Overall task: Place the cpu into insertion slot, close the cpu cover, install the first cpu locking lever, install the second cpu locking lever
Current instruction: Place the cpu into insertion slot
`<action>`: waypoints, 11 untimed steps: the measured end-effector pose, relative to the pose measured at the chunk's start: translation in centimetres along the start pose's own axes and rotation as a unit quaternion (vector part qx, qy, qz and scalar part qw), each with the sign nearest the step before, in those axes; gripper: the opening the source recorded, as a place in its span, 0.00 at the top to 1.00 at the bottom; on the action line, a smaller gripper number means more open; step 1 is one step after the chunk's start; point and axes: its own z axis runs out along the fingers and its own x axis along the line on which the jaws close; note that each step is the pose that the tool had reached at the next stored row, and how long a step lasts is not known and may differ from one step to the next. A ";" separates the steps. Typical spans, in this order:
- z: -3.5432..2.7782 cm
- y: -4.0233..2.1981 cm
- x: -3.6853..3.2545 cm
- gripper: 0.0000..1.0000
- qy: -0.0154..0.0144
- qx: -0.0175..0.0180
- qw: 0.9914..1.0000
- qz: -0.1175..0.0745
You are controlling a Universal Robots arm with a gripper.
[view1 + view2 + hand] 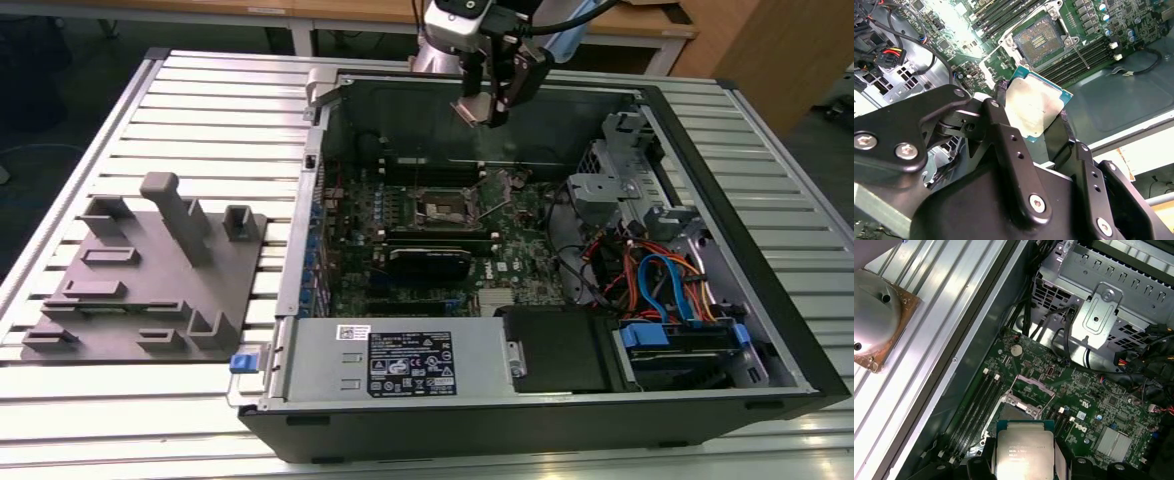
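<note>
My gripper (483, 110) hangs over the inside of the open computer case, shut on the cpu (1036, 107). The cpu's dull silvery top faces the camera in both wrist views, with a black finger (985, 460) against each of two opposite edges. Below it on the green motherboard lies the insertion slot (1041, 40), its dark pin field bare inside a silvery rim. In the exterior view the insertion slot (441, 208) sits near the board's middle, well below the gripper. The cpu cover (1029, 382) stands swung open beside the slot. A thin locking lever (1080, 51) runs along one side of the slot.
A silvery drive cage (614, 170) and coloured cables (654, 270) fill the case's side at the exterior view's right. A long black card (427, 262) lies below the slot. A grey fixture plate (147, 270) rests on the slatted table (214, 110) at the exterior view's left.
</note>
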 end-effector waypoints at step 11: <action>0.12 -0.05 0.07 0.46 -0.003 -0.001 0.999 0.037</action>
